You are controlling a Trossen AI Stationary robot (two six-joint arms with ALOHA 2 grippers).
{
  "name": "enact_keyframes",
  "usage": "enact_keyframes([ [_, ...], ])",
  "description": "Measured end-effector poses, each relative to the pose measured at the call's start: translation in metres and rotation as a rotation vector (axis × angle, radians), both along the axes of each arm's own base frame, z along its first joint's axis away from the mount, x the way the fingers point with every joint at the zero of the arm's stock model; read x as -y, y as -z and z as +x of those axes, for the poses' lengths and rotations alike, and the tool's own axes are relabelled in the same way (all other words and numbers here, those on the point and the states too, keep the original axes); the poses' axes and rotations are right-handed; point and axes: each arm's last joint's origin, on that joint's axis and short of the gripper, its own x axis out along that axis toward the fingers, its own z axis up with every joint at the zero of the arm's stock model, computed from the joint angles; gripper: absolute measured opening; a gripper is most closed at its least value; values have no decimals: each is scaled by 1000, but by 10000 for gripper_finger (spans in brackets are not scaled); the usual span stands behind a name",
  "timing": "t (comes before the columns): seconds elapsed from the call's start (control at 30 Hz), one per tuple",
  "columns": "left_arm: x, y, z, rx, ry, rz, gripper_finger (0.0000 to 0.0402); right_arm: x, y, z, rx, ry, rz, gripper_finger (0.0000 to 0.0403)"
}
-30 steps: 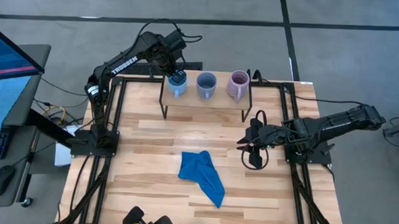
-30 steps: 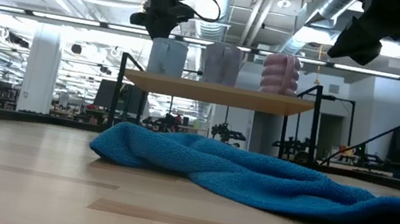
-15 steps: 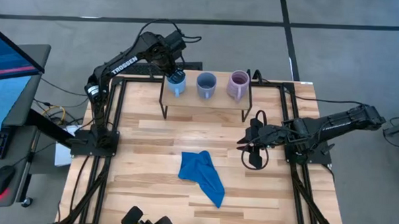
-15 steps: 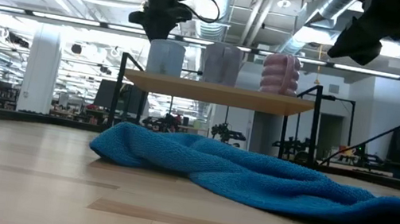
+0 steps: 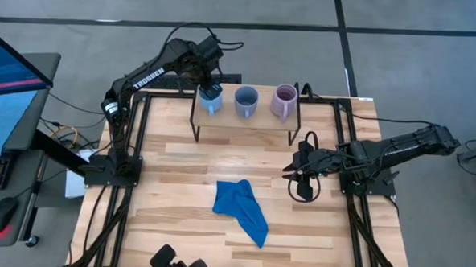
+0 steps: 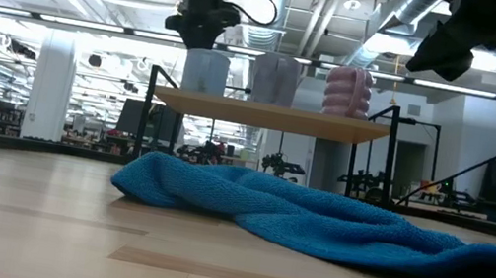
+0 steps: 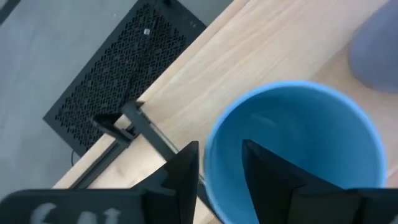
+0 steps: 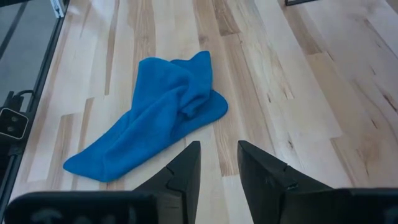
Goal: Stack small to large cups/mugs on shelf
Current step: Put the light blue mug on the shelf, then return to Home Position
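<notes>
High view: three mugs in a row on the shelf (image 5: 246,122); left gripper (image 5: 212,90) at the blue mug (image 5: 210,101), right gripper (image 5: 302,178) waiting over the table, slightly parted, empty. Left wrist view: fingers (image 7: 186,171) straddle the mug's rim, one inside, one outside, not visibly clamped. Best lifted straight up, clear of the grey mug (image 5: 246,101).

Three mugs are standing in a row on the shelf (image 5: 247,120) at the table's far edge: the bright light blue mug (image 5: 211,99), the grey-blue mug (image 5: 246,101) and the pale purple mug (image 5: 284,101). The left gripper (image 5: 210,89) is sitting right over the light blue mug. The right gripper (image 5: 301,175) is hovering above the tabletop (image 5: 180,171), near the crumpled blue cloth (image 5: 242,210).
</notes>
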Motion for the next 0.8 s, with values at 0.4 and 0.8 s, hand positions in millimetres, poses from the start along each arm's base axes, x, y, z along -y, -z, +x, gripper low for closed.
enact_keyframes([
  [0.4, 3, 0, 4, 13, 51, 1, 113, 0, 0, 0, 0, 0, 0, 128],
  [0.8, 0, -2, 2, -26, 85, 41, 113, 0, 0, 0, -1, 0, 0, 128],
])
